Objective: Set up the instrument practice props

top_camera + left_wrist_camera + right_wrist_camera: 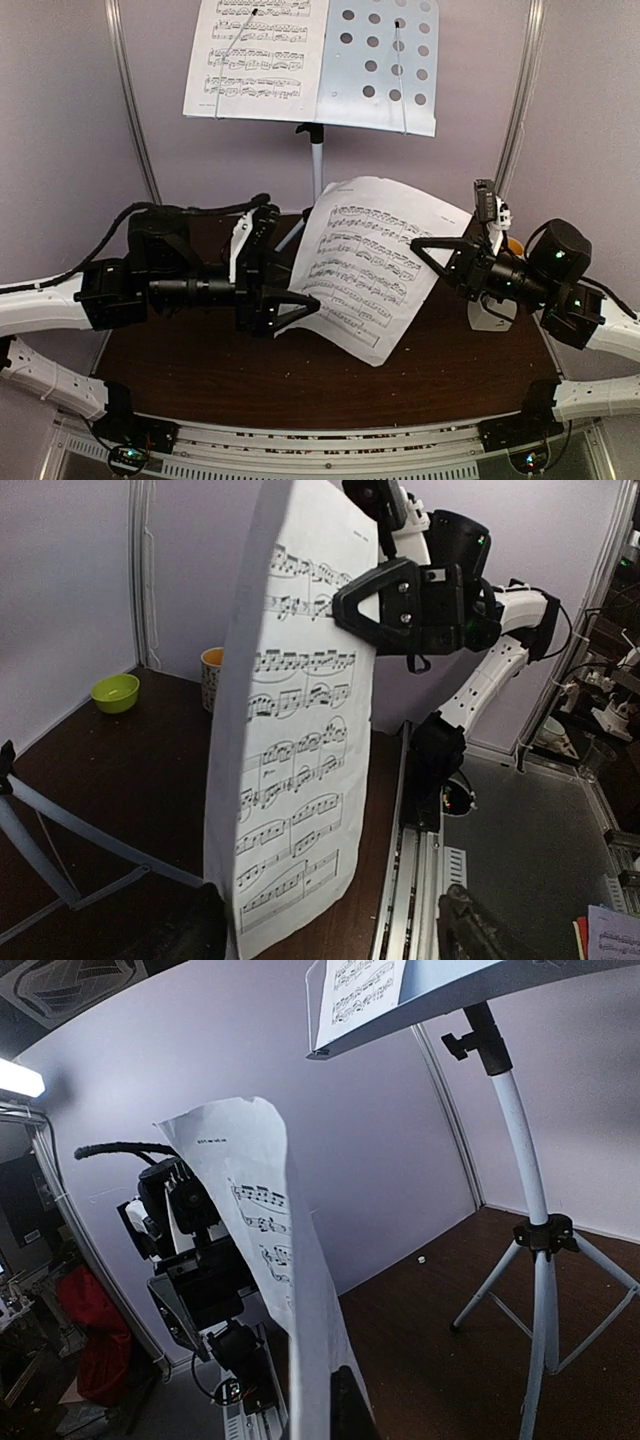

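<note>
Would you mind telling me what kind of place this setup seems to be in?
Most likely a robotics lab test cell rather than a music room: a dark table enclosed by plain lilac walls, aluminium rails along its near edge, and cluttered workbenches beyond. The music stand and sheet-music page look like staged props.

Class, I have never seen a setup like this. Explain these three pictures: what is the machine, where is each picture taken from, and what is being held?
Two robot arms are bolted to a brown table. One picture looks down from above; the other two come from cameras on each wrist. The right claw is shut on a loose music page, holding it in the air. The left claw is open at the page's other edge. Behind stands a music stand with another page on it. A green bowl and a mug sit on the table.
</note>
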You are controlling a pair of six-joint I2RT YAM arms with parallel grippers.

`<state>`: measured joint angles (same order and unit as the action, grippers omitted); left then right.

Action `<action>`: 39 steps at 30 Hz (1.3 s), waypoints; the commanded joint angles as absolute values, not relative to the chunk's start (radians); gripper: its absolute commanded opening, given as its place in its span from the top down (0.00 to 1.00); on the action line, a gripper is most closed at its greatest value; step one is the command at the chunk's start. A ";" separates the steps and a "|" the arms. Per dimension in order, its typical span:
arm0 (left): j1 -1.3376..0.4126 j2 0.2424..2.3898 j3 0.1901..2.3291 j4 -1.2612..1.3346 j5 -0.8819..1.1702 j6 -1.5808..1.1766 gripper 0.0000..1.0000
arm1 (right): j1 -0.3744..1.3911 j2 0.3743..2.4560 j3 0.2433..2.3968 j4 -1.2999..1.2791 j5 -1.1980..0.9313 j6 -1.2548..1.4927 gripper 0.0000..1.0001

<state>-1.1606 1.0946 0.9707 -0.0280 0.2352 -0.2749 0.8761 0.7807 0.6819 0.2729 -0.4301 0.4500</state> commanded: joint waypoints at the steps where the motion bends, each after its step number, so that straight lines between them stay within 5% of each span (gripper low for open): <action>1: -1.155 1.130 0.990 0.036 0.185 -0.293 0.26 | 0.871 0.783 0.709 0.324 -0.480 0.470 1.00; 9: -1.155 1.099 0.979 0.013 0.077 -0.250 0.38 | 0.871 0.770 0.725 0.317 -0.564 0.471 1.00; 19: -1.154 1.071 1.038 0.064 0.144 -0.261 0.99 | 0.869 0.813 0.842 0.256 -0.605 0.468 1.00; 26: -1.154 1.059 1.197 -0.002 0.141 -0.212 1.00 | 0.865 0.866 1.040 0.093 -0.434 0.374 1.00; 32: -1.154 1.119 1.424 -0.112 0.057 -0.121 1.00 | 0.861 0.959 1.288 0.046 -0.223 0.298 0.85; 37: -1.123 1.202 1.650 -0.185 0.015 -0.107 1.00 | 0.858 1.037 1.415 0.070 -0.058 0.283 0.50; 39: -1.074 1.237 1.731 -0.209 0.013 -0.162 1.00 | 0.855 1.067 1.461 0.066 -0.002 0.270 0.45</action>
